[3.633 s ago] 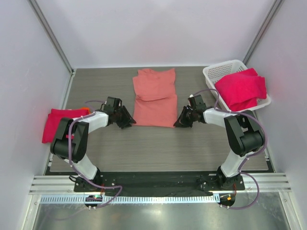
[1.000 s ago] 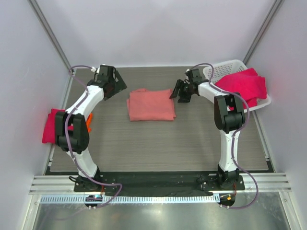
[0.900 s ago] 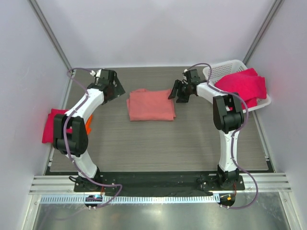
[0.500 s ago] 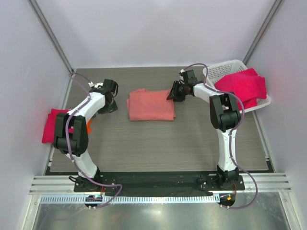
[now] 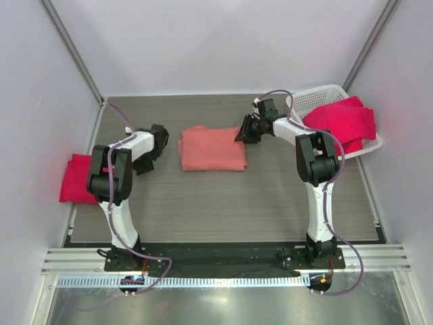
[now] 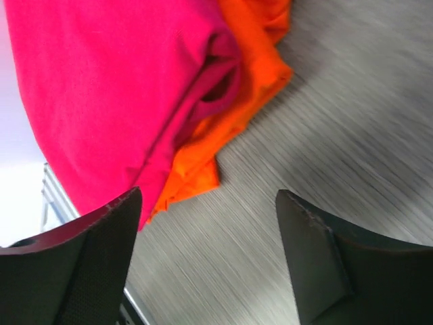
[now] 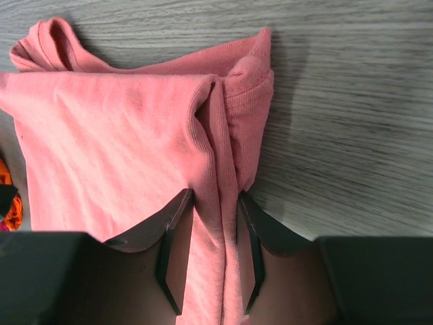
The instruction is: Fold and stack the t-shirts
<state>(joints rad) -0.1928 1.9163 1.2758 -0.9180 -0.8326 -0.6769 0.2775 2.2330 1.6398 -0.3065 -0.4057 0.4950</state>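
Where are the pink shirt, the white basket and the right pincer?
pink shirt (image 5: 213,149): top view, middle of the folded cloth.
white basket (image 5: 312,99): top view, mesh wall.
right pincer (image 7: 214,200): right wrist view, between its tips.

Table (image 5: 223,203): ahead of my two bases; everything else rests on it.
Middle tee (image 5: 212,149): flat on the table, midway between left and right, in the far half.
Left pile (image 5: 78,177): tees at the table's left edge, partly past it, one lying on another; well apart from the middle tee.
Basket (image 5: 318,98): far right corner, behind and right of the middle tee.
Basket tee (image 5: 342,125): in the basket, spilling over its near rim.
My left pincer (image 5: 150,156): over bare table between the left pile and the middle tee, touching neither.
My right pincer (image 7: 213,217): at the middle tee's far right corner, one finger on each side of a raised fold.
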